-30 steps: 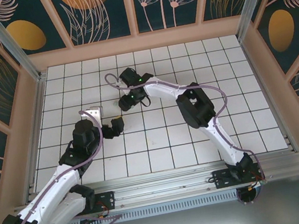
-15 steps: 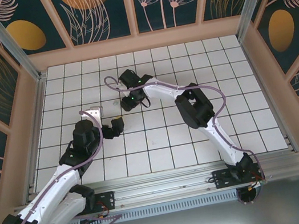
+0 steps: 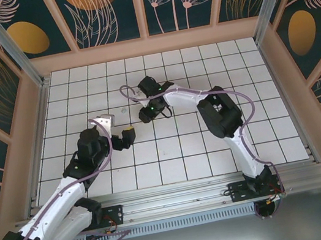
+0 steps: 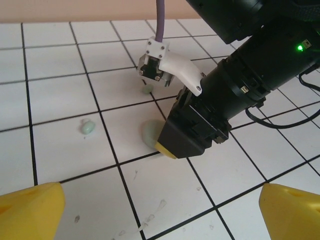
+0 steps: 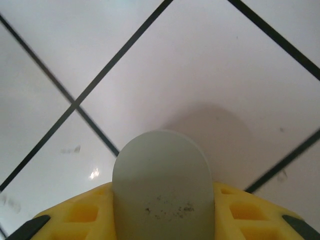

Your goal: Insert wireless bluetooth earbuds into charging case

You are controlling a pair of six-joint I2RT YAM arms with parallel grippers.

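Mint earbud (image 4: pixel 87 127) is lying loose on the white tile floor (image 4: pixel 50 95), touching nothing (L wrist cam). 2nd mint earbud (image 4: pixel 146 90) is sitting farther back, by a grout line, just under the white cable fitting (image 4: pixel 162 62) of the R arm. It is partly hidden and its shape is unclear.

Mint case (image 4: pixel 148 134) is lying on the tile right of the 1st earbud and nearer the cam than the 2nd, apart from both. Its right part is covered by the R gripper (image 4: pixel 167 147), whose tip is pointing down at the floor.

R wrist cam: case (image 5: pixel 162 185) is sitting between the 2 yellow fingers (image 5: pixel 75 215), w/ each finger touching a side. Jaws are standing partway closed and clamping the case. Cannot tell if the case is off the floor.

L gripper (image 4: pixel 160 215) is hovering over the tiles, jaws spread fully wide, holding nothing. Its yellow tips are showing at the 2 bottom corners.

Top cam: L gripper (image 3: pixel 128 132) is pointing toward R gripper (image 3: pixel 145 116). The 2 are near each other but apart, left of table centre.
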